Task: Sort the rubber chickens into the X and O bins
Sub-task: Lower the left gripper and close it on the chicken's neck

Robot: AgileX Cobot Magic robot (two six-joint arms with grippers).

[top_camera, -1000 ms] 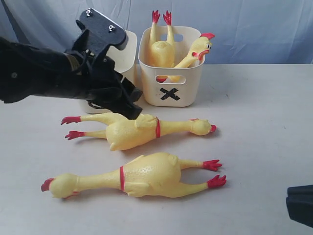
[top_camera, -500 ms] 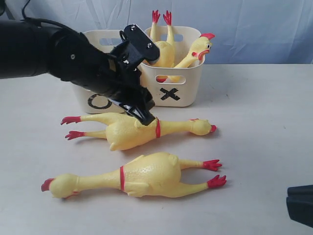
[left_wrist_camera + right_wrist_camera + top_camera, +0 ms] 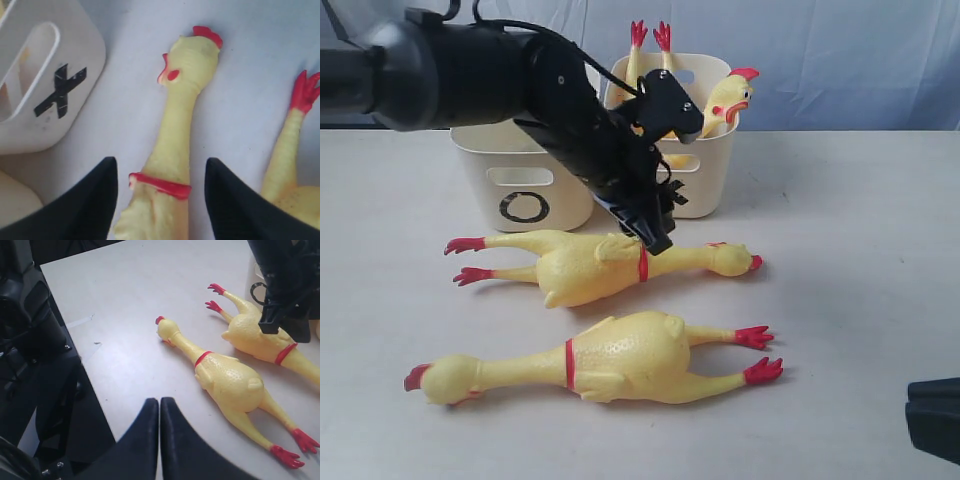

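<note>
Since my left arm swung rightward over the last second, the O bin (image 3: 520,180) just left of the X bin (image 3: 708,190) stands uncovered. My left gripper (image 3: 159,167) has slid from above the far chicken (image 3: 585,268)'s body to its neck, just in front of the X bin. The jaws are spread wide, one on each side of the red ring, and seem not to be touching it yet. I take this as lining up a neck grasp. That chicken lies flat on the table (image 3: 840,250). A binned chicken (image 3: 725,100) already pokes out of the X bin (perhaps two, I cannot tell). The near chicken (image 3: 620,360) lies farther out. Well right of the X bin, my right gripper (image 3: 159,412) waits pinched together, empty.
</note>
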